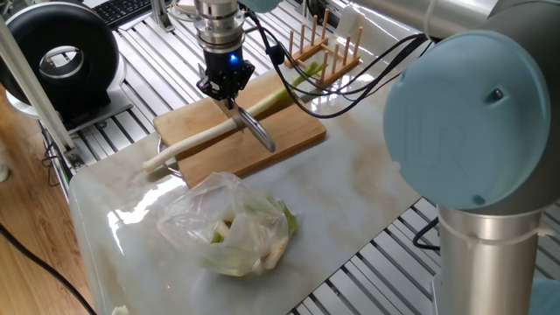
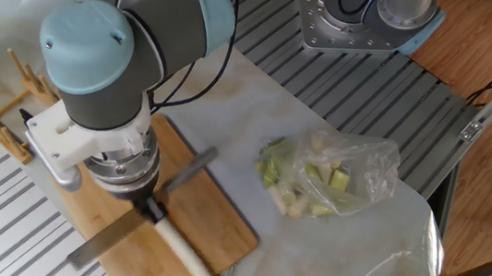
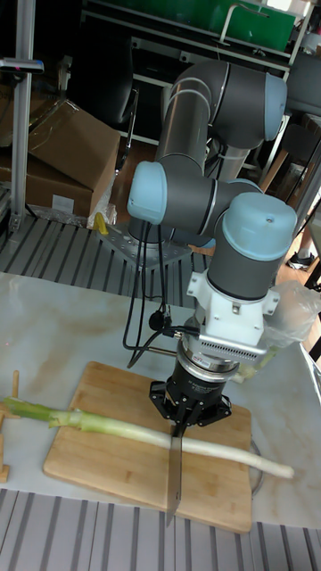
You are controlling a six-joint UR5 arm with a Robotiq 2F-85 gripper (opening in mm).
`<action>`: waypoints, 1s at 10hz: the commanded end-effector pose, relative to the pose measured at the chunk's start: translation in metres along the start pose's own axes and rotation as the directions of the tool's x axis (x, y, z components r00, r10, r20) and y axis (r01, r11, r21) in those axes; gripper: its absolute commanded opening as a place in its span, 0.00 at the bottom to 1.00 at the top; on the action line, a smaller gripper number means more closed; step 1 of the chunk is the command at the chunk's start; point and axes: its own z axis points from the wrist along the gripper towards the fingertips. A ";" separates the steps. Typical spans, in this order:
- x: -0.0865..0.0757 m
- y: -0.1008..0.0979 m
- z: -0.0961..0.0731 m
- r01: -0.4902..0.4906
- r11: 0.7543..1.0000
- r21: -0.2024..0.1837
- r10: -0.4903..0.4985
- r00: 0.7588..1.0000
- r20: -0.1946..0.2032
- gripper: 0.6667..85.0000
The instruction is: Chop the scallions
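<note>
Your black two-finger gripper (image 3: 181,417) is clamped on the blade spine of a steel-bladed knife (image 3: 172,477), blade pointing down-frame in the tall fixed view and crossing the long white-to-pale-green scallion stalk (image 3: 134,433) roughly at its middle. The stalk lies lengthwise across the rectangular wooden cutting board (image 3: 107,464), uncut as far as you can see; its white end overhangs the board at lower right in the tall view, and its green end runs off the left edge toward the wooden peg rack (image 1: 325,45). Main risk, as a judgement: nothing pins the stalk, so a downward press could roll or slide it and leave a slanted or partial cut. The overhanging white end could also tip off the board once severed. You can't tell whether the blade edge is touching the stalk or just above it. The board sits on a white marble-look slab (image 1: 350,192) and isn't fixed, so a hard push might shift it. Room: the board is bare either side of the blade for stepping along the stalk. The clear plastic bag of pale green pieces (image 1: 234,226) sits lower centre in one fixed view, apart from the board. The peg rack at upper centre crowds the green end.
</note>
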 end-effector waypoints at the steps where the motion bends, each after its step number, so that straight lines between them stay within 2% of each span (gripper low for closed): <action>1: -0.005 -0.002 0.006 -0.009 1.000 0.008 0.009 1.000 0.019 0.01; 3: -0.003 -0.007 0.002 -0.012 0.999 0.039 0.011 1.000 0.008 0.01; 5: -0.003 -0.005 -0.004 -0.016 0.999 0.046 0.016 1.000 -0.001 0.01; 8: -0.004 -0.011 0.001 -0.014 0.997 0.081 0.013 1.000 0.016 0.01; 10: -0.002 -0.011 0.001 -0.011 0.996 0.083 0.010 1.000 0.008 0.01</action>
